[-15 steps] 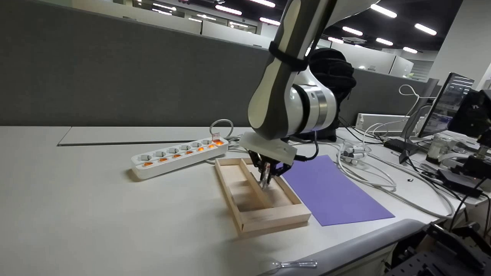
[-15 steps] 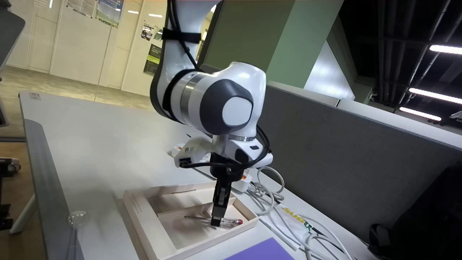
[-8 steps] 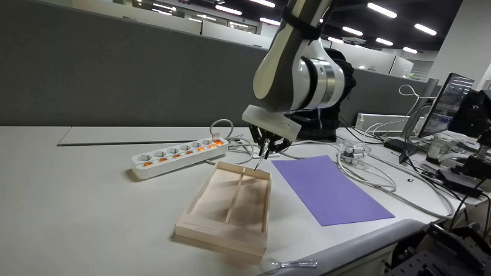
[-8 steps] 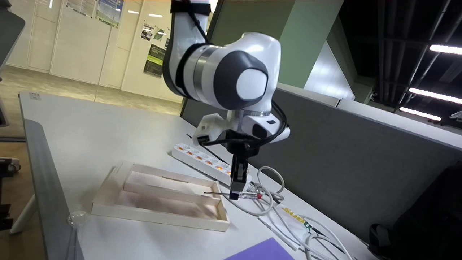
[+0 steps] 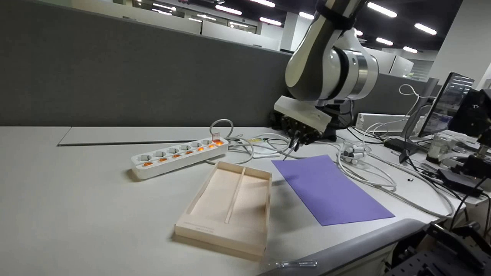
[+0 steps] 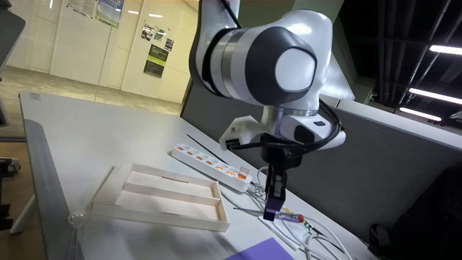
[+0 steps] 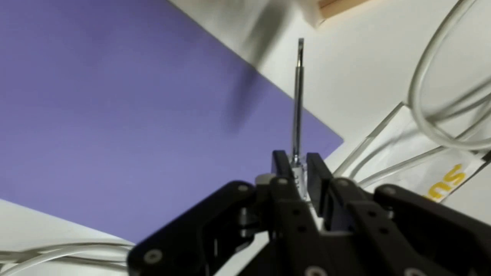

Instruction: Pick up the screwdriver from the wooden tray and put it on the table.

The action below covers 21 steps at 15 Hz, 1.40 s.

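My gripper (image 7: pixel 294 156) is shut on the clear handle of the screwdriver (image 7: pixel 298 103), whose thin metal shaft points away from the jaws. In an exterior view the screwdriver's handle with its red end (image 6: pixel 294 217) sticks out from the fingertips (image 6: pixel 271 213). In an exterior view the gripper (image 5: pixel 296 141) holds the screwdriver (image 5: pixel 288 154) in the air near the purple sheet's far corner. The pale wooden tray (image 5: pixel 220 238) lies apart from the gripper, its two compartments empty; it shows too in an exterior view (image 6: pixel 158 216). The grey-white table (image 5: pixel 115 226) lies underneath.
A flat purple sheet (image 5: pixel 333 191) lies beside the tray and below the gripper in the wrist view (image 7: pixel 134 115). A white power strip (image 5: pixel 180 159) and loose cables (image 5: pixel 268 143) lie behind. A clear plastic spoon (image 5: pixel 295 264) lies at the front edge. A grey partition (image 5: pixel 134 73) stands behind.
The gripper has lifted the screwdriver out of the tray's compartment and carried it away, toward the purple sheet. The tray has shifted and turned on the table between the first and middle frames.
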Tool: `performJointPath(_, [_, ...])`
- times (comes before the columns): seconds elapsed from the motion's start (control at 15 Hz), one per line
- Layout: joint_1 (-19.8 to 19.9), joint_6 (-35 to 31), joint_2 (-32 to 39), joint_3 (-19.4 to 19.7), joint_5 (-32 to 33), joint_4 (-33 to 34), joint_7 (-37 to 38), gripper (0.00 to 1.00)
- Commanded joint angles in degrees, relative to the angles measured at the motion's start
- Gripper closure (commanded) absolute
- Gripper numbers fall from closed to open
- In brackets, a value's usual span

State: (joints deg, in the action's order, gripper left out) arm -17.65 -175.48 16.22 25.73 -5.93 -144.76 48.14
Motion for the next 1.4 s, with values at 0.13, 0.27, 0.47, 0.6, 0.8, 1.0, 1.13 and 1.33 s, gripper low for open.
performJointPath(0.13, [6.4, 3.8, -1.0, -0.5, -3.2, -2.2, -0.7, 0.96])
performJointPath(0.27, [10.7, 5.5, -0.3, -3.7, -4.2, -1.6, -1.0, 0.96])
performJointPath(0.47, [17.4, 10.1, 0.1, -10.0, -8.7, -0.1, -4.0, 0.96])
performJointPath(0.6, [22.4, 13.6, 1.0, -15.1, -13.6, 1.5, -9.0, 0.96])
performJointPath(0.8, [25.9, 17.6, 3.9, -17.7, -18.4, 4.5, -14.1, 0.96])
performJointPath(1.0, [25.8, 18.4, 7.4, -15.9, -17.6, 6.9, -13.4, 0.96])
performJointPath(1.13, [25.6, 18.1, 9.4, -15.2, -17.2, 8.0, -12.6, 0.96])
performJointPath(1.33, [25.0, 17.6, 11.7, -14.3, -16.8, 9.4, -11.9, 0.96])
